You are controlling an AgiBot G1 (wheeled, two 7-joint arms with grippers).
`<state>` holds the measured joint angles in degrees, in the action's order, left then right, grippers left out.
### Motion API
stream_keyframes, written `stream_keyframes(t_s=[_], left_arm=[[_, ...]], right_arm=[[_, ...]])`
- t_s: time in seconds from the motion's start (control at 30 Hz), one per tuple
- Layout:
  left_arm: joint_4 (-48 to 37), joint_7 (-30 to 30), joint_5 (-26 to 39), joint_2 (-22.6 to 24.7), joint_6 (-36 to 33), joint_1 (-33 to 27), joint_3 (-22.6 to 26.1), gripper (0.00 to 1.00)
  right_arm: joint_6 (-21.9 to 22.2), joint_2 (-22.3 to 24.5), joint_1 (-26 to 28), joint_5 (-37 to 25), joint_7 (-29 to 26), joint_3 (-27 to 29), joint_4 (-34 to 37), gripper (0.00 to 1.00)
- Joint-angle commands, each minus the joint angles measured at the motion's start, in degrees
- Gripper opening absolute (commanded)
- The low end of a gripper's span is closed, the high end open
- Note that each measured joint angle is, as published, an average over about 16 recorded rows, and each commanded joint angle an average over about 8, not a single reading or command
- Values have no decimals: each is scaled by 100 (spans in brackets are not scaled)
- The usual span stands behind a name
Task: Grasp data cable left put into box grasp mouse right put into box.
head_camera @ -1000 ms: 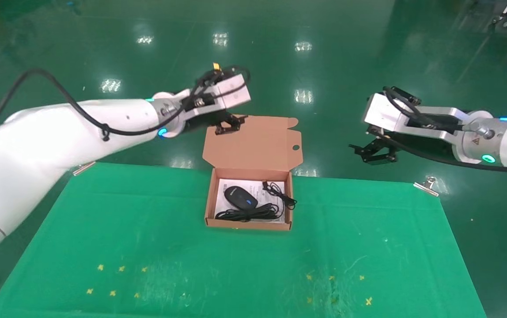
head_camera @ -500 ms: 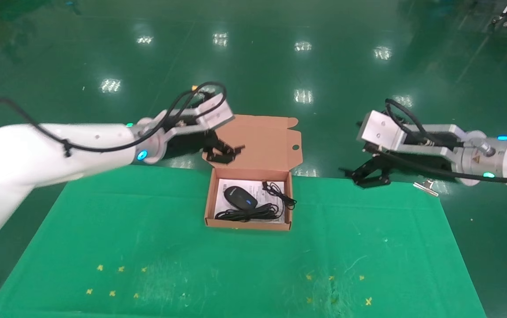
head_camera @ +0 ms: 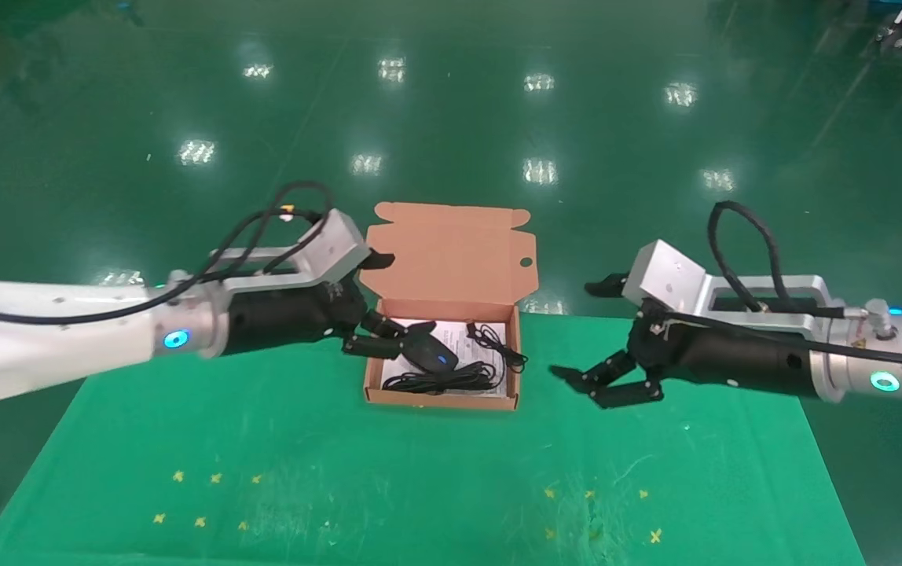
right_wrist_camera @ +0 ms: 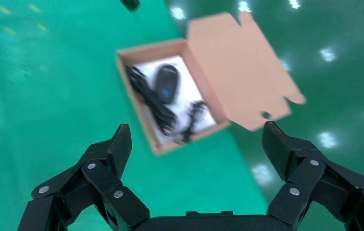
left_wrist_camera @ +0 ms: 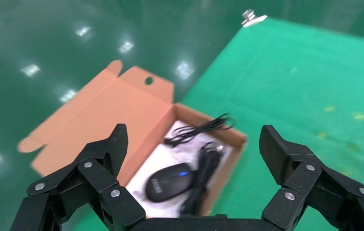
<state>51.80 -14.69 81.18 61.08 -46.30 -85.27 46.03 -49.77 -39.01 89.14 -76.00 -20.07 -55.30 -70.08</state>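
The brown cardboard box [head_camera: 372, 354] stands open at the table's far middle, lid [head_camera: 451, 251] tilted back. Inside, on the white sheet, lie the black mouse [head_camera: 429, 354] with its blue spot and thin cord [head_camera: 498, 346], and the bundled data cable [head_camera: 439, 383] along the front wall. My left gripper [head_camera: 392, 299] is open and empty at the box's left edge. My right gripper [head_camera: 574, 330] is open and empty over the cloth, right of the box. The left wrist view shows the mouse [left_wrist_camera: 168, 182] and cable [left_wrist_camera: 201, 173]; the right wrist view shows the mouse [right_wrist_camera: 166, 83], cable [right_wrist_camera: 148, 98] and box [right_wrist_camera: 136, 110].
The green cloth table [head_camera: 419, 472] has small yellow marks near the front left [head_camera: 207, 495] and front right [head_camera: 600, 511]. A metal clip [left_wrist_camera: 252, 18] holds a far corner of the cloth. Glossy green floor lies beyond the table's far edge.
Both arms came in. The left gripper moved from above the lid to the box's left edge; the right gripper moved from beyond the table to over the cloth right of the box.
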Motion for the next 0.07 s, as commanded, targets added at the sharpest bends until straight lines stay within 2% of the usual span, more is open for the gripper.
stream_keyframes(t_s=[0.03,0.07], left_arm=[[185,34,-335,-222,-335,202,-256,100],[212,38,-384,-254,-384,231,-293,100]], right_arm=[[-303,34,-233,288,79,331,-30,100],[-347,39,-266,330,90,379,-34,100]])
